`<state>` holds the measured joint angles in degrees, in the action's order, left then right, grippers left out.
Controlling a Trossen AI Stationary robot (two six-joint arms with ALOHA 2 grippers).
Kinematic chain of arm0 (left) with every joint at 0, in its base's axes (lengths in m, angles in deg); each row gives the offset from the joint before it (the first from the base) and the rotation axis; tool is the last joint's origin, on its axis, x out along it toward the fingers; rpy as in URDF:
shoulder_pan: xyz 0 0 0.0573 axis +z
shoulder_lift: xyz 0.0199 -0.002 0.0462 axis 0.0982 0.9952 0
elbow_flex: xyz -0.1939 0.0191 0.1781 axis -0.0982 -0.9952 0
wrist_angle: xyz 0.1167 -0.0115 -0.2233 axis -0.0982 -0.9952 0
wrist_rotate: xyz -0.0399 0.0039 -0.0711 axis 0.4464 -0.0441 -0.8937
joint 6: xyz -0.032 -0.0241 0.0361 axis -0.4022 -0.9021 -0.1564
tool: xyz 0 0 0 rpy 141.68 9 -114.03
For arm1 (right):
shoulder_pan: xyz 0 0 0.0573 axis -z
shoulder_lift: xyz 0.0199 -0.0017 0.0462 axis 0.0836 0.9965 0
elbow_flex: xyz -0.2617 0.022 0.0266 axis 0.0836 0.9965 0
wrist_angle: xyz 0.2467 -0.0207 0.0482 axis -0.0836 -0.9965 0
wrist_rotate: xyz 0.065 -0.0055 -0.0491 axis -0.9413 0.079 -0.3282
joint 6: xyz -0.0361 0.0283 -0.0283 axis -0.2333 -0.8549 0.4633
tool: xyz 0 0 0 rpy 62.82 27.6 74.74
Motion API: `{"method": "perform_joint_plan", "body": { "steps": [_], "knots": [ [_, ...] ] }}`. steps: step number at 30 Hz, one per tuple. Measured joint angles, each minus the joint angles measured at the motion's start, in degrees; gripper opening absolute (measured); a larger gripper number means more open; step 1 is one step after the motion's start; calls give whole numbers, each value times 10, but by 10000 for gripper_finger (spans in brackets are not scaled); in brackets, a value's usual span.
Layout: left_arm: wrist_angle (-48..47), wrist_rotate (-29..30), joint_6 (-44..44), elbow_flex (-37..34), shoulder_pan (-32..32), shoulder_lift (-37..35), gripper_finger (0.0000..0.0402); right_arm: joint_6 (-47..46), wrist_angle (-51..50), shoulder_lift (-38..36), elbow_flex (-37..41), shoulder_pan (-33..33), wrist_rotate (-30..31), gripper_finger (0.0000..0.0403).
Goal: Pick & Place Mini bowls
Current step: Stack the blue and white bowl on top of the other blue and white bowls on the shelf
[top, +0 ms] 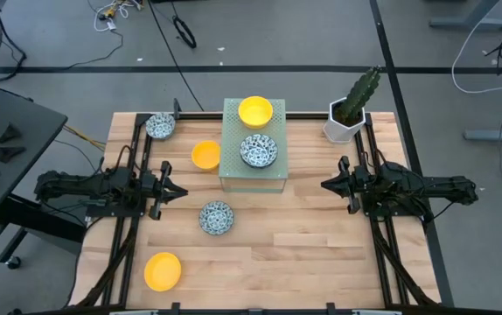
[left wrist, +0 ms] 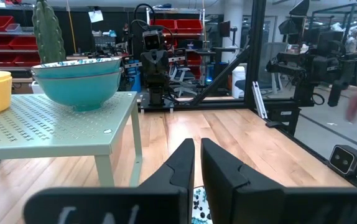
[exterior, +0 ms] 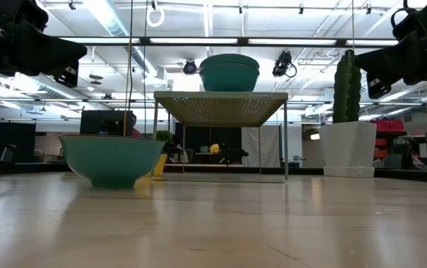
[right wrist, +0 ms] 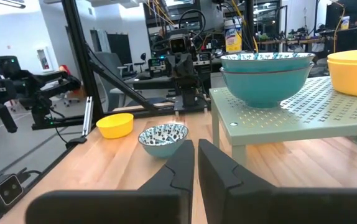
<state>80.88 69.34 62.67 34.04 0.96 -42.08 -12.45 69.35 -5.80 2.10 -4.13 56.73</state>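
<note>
The wooden bench carries a pale green perforated stand at its rear centre, flanked by two dark arms held above the surface. On the stand sit a stack of two yellow mini bowls toward the far edge and, just in front of it, a stack of two blue-patterned mini bowls, the doubled rims being clear in both wrist views. A white hexagonal pot with a cactus stands at the bench's far right, well apart from the stand. Loose on the bench lie a third yellow mini bowl just left of the stand, a blue-patterned mini bowl near the far left corner, another blue-patterned mini bowl near the middle, and a fourth yellow mini bowl toward the near left. The left tool points toward the centre, fingers nearly together and holding nothing; the right tool faces it, likewise nearly closed and empty.
</note>
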Motion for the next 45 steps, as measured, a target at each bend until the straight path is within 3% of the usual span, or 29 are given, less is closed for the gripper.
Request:
{"method": "perform_joint_plan", "body": {
  "steps": [24,28,30,45],
  "knots": [
    [0,1,1,0,0,0,34,0,0,0,0,0,0,26],
    [-7,86,54,0,2,0,34,0,0,0,0,0,0,26],
    [-5,102,63,0,1,0,34,0,0,0,0,0,0,26],
    [-5,86,61,0,1,0,34,0,0,0,0,0,0,26]
  ]
}}
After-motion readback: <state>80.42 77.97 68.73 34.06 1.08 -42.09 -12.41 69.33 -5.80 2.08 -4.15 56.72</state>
